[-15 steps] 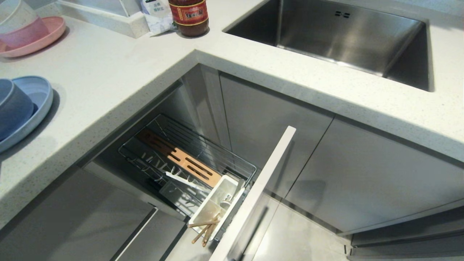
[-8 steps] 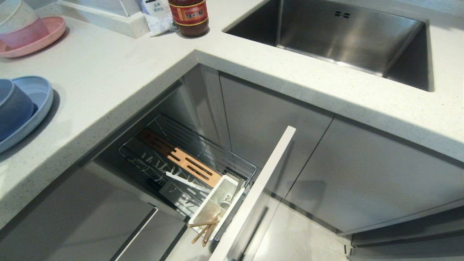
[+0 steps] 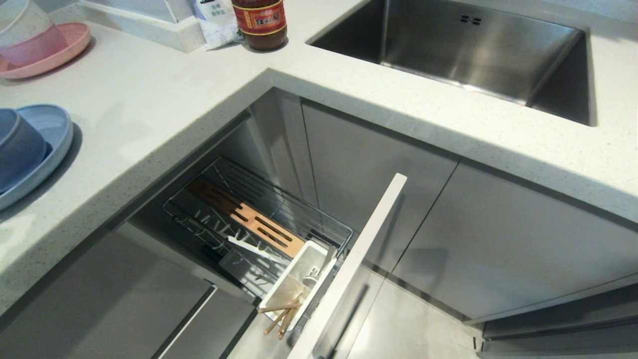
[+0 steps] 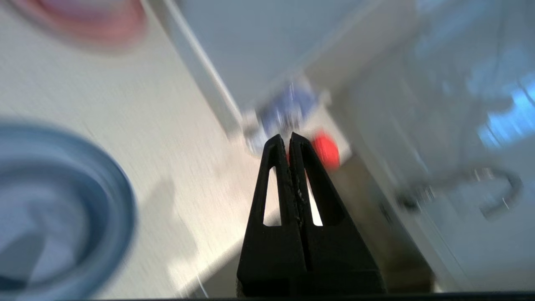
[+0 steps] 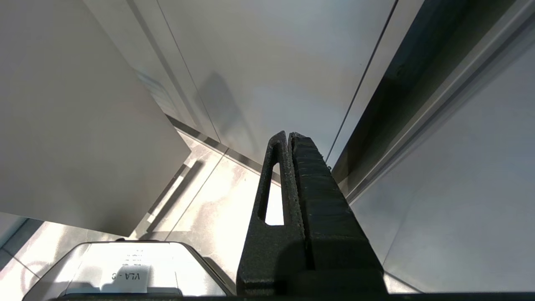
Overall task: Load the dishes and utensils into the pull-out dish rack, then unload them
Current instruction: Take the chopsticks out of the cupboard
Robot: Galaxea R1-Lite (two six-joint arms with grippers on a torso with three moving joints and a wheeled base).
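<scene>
The light-blue plate (image 3: 57,134) lies at the counter's left edge with the light-blue bowl (image 3: 20,149) sitting on it. Below the counter the pull-out dish rack (image 3: 319,222) stands drawn out, with its wooden strip (image 3: 249,219), white utensil box (image 3: 294,279) and pale cabinet front (image 3: 364,239). The wooden chopsticks (image 3: 281,314) lean out of the box's near end, and the silver fork (image 3: 329,255) stands at its far end. My left gripper (image 4: 288,136) is shut and empty above the counter, to the right of the blurred plate (image 4: 117,196). My right gripper (image 5: 288,134) hangs shut and empty by the cabinet fronts. Neither gripper shows in the head view.
A pink plate (image 3: 70,47) holding a white-and-pink bowl (image 3: 25,30) stands at the back left. A red-capped sauce bottle (image 3: 259,20) and a packet (image 3: 217,20) stand at the counter's inner corner. The steel sink (image 3: 473,50) is at the right.
</scene>
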